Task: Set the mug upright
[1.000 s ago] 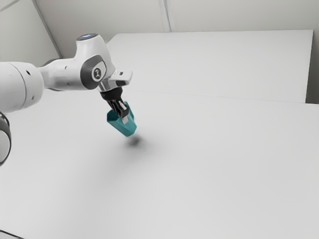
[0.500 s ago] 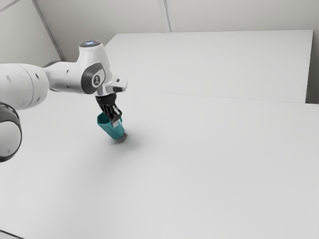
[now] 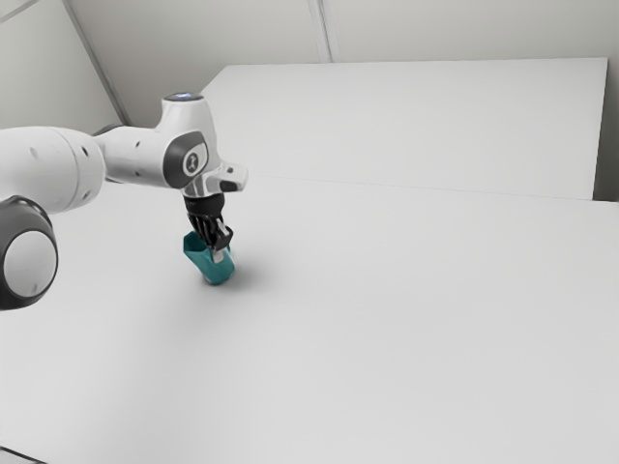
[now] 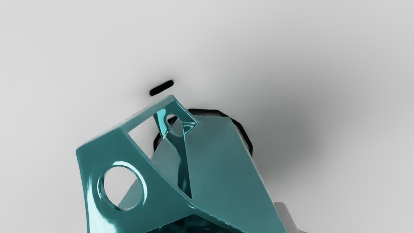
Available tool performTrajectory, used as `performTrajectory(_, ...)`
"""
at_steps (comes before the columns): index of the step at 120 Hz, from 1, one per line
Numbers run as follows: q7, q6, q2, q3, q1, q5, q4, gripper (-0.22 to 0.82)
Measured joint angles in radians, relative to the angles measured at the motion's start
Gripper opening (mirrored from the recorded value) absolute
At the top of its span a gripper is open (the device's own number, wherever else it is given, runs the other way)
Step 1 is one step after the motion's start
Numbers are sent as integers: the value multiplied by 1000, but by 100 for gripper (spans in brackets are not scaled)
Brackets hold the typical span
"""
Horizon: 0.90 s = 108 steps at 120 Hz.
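Taking the exterior view as a dial, with twelve at its top and the mug [image 3: 210, 268] at its centre, the arm [image 3: 135, 157] comes in from about ten o'clock and the gripper [image 3: 221, 249] points down at the mug from just past twelve. The gripper is closed on the mug, which leans with its mouth toward eleven o'clock and its base toward five, low against the table [image 3: 387, 338]; whether the base bears fully on it I cannot tell. The wrist view adds detail that the exterior view leaves small: flat, faceted teal walls, an angular handle [image 4: 158, 103] with a round hole through its side, and part of the dark inside of the mug. Close to the handle's outer corner lies a short black mark [image 4: 161, 88] on the table, and a dark band [image 4: 242, 129] curves round the base. A pale finger pad [image 4: 285, 218] sits right beside the mug's wall; the other finger is hidden there. What the exterior view gives in turn is the arm's reach and the wider surroundings. A soft shadow [image 3: 253, 273] spreads toward three o'clock. A thin seam [image 3: 406, 188] crosses between one and two, with a white panel [image 3: 416, 121] beyond it whose far corner stands near two. The widest open stretch of table runs from three round to six, and a dark line [image 3: 23, 455] cuts the surface at about half past seven.
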Motion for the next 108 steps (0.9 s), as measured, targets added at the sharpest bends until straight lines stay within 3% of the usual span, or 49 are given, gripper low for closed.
performTrajectory(22,5,-8,-5,1,-2,-10,0,23)
performTrajectory(41,8,-13,-37,9,-13,-14,-2,43)
performTrajectory(67,6,-29,-130,14,-26,-14,-12,54)
performTrajectory(98,-39,-87,-322,25,-49,6,-4,59)
performTrajectory(108,-60,-131,-349,55,-74,16,32,59)
